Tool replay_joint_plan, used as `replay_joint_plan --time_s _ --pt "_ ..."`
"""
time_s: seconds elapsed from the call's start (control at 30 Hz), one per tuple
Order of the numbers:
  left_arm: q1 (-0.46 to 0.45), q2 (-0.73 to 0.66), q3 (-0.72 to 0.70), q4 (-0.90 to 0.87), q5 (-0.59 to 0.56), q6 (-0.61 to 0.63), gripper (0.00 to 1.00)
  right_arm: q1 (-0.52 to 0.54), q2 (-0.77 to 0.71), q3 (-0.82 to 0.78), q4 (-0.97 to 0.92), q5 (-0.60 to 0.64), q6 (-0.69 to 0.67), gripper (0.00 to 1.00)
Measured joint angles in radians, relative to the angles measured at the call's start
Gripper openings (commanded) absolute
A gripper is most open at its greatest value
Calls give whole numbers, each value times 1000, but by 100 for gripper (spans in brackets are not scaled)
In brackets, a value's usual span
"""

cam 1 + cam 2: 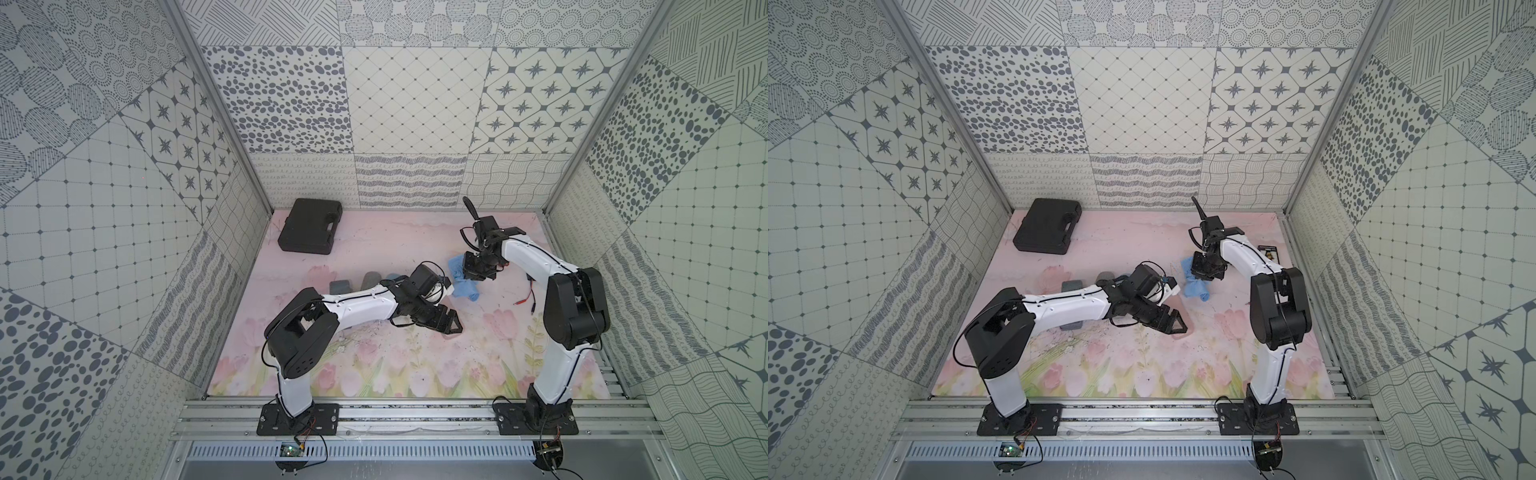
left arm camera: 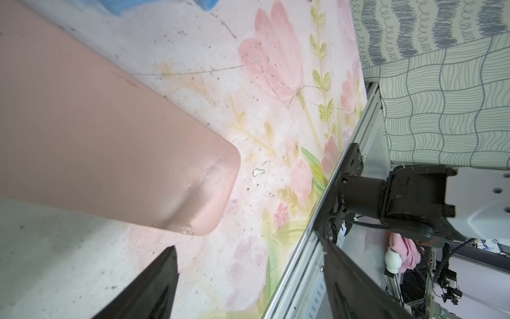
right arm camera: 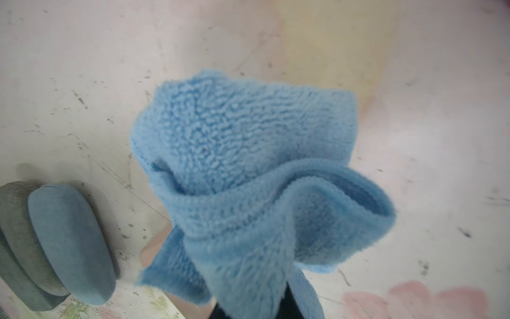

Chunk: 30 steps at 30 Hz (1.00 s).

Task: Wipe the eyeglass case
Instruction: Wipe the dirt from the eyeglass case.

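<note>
Bunched blue cloth (image 3: 248,171), blue and grey cases (image 3: 69,243) nearby, scuffed mat (image 3: 414,110)

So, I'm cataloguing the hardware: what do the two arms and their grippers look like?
Both the left arm and right arm have white link shells with black joint housings, thin black cables along the links, and black base plates. The left gripper and right gripper are black; the left one's fingers taper to wedges.

Mat front (image 1: 415,374) open; black toolbox (image 1: 309,226) blocks far left corner; left arm (image 1: 357,307), pink eyeglass case (image 2: 110,138), blue cloth (image 1: 461,284) crowd centre.
</note>
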Motion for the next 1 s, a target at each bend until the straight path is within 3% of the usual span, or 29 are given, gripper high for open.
replay_joint_plan --time_s 0.13,0.3,0.47,0.6,0.77,1.0 --pt "51 11 79 -53 -27 55 85 -29 -200 -210 -46 33 32 0" --pt "117 126 248 -103 -57 113 84 82 -415 -464 -90 8 184 0" --pt "158 263 395 -145 -76 163 84 235 -468 -635 -25 -68 402 0" --pt "169 316 419 -163 -75 183 84 274 -455 -726 136 -129 579 0" --pt "177 302 346 -101 -45 179 83 251 -388 -693 230 -191 698 0" --pt "194 241 218 27 -60 162 81 100 -253 -547 161 -214 610 0"
